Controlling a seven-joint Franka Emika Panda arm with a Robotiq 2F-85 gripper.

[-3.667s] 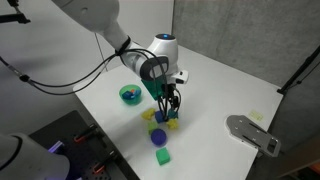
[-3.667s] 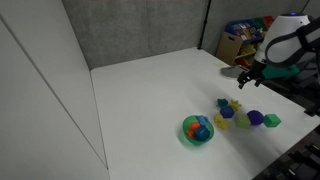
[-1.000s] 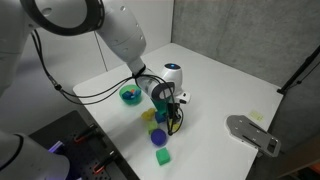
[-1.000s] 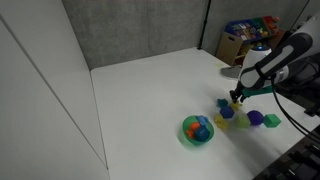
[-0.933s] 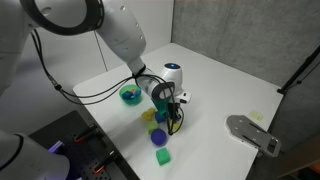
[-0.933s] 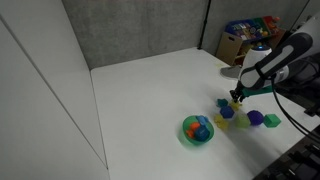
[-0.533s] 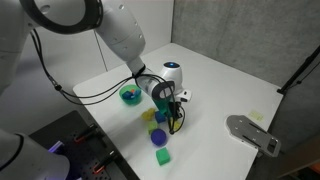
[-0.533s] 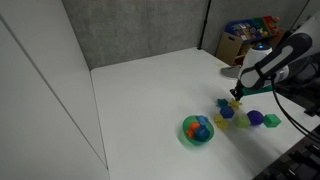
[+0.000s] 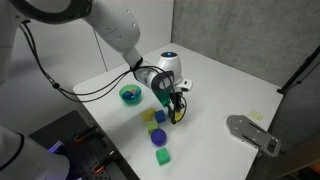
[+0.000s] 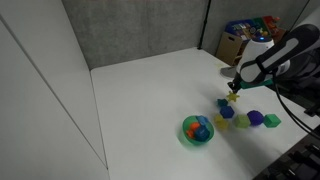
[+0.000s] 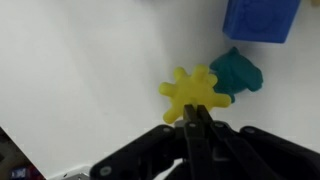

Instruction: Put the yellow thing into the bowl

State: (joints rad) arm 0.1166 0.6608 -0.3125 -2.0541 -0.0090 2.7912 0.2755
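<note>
In the wrist view, the yellow thing (image 11: 190,90) is a small star-shaped piece with one lobe pinched between my gripper's (image 11: 197,118) shut fingers. In an exterior view it hangs as a small yellow spot (image 10: 233,98) under the gripper (image 10: 235,93), slightly above the white table. The teal-green bowl (image 9: 130,95) (image 10: 198,130) stands apart from the gripper, a few block-widths away, with coloured pieces inside. In an exterior view the gripper (image 9: 177,108) hangs over the cluster of blocks, and the yellow thing is hard to make out there.
A teal piece (image 11: 238,72) and a blue block (image 11: 260,18) lie just beside the yellow thing. Blue (image 10: 223,104), yellow-green (image 10: 221,121), purple (image 10: 255,118) and green (image 10: 270,121) blocks sit near the table's edge. A grey device (image 9: 252,132) rests further along.
The jaws have closed on the yellow thing, and the gripper has risen a little from the table with it. The blocks and the bowl stay put.
</note>
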